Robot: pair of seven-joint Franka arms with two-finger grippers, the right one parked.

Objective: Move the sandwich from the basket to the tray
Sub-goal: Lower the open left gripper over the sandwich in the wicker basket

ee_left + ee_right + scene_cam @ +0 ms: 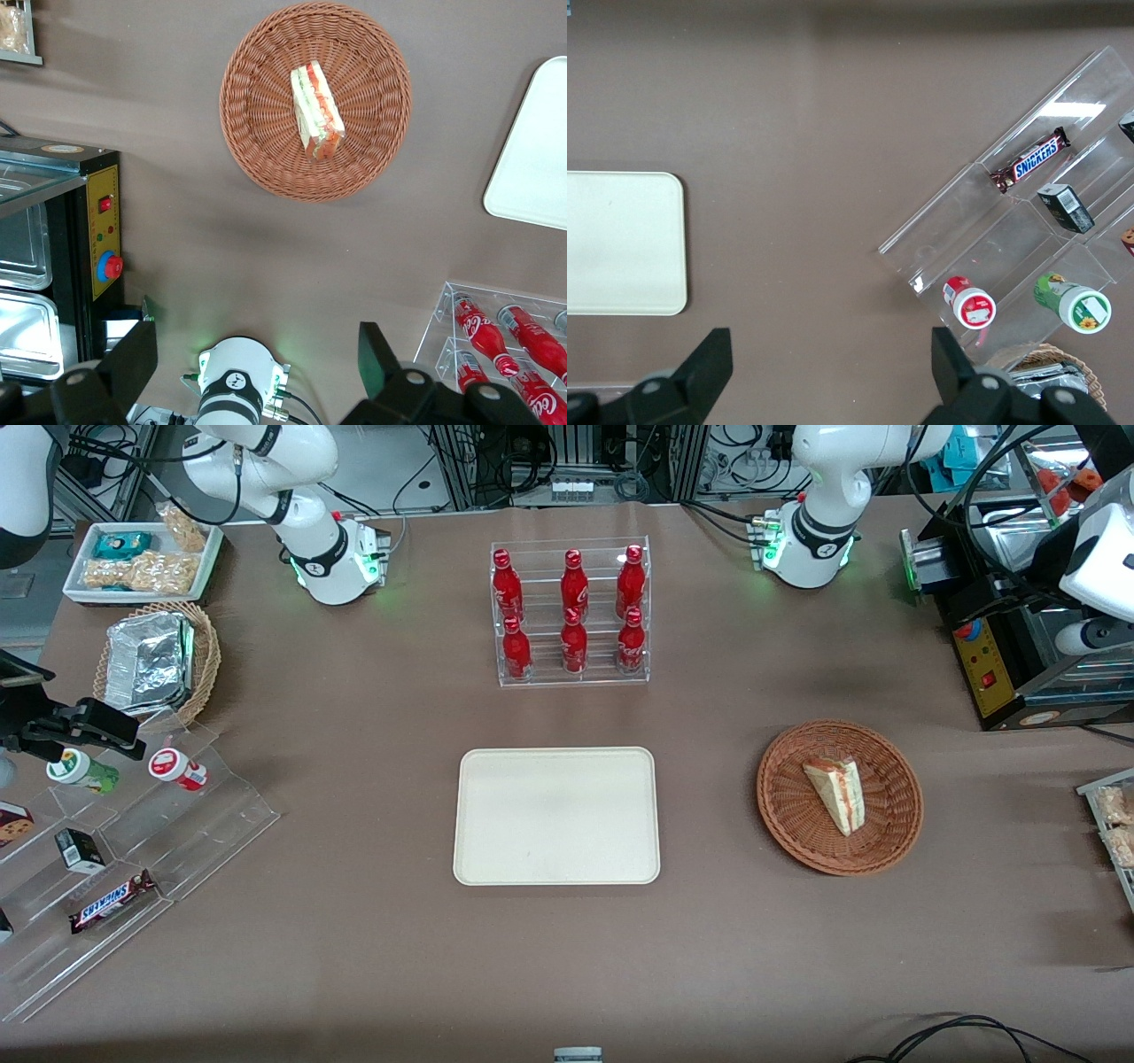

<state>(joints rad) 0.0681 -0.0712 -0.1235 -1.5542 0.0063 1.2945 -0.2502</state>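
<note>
The sandwich [837, 793] [316, 111] is a triangular wedge of white bread with red and green filling, lying in the round reddish-brown basket [788, 815] [257, 133]. The cream tray [556, 815] [532, 150] sits flat beside the basket, toward the parked arm's end, with nothing on it. My gripper [257, 359] hangs high over the table above the working arm's white base [235, 390], farther from the front camera than the basket. Its black fingers [133, 363] are spread wide open with nothing between them.
A clear rack of red bottles [571, 611] [505, 341] stands farther from the front camera than the tray. A black machine with a yellow panel [988, 664] [97, 230] sits at the working arm's end. A stepped clear stand with snacks [133, 841] lies toward the parked arm's end.
</note>
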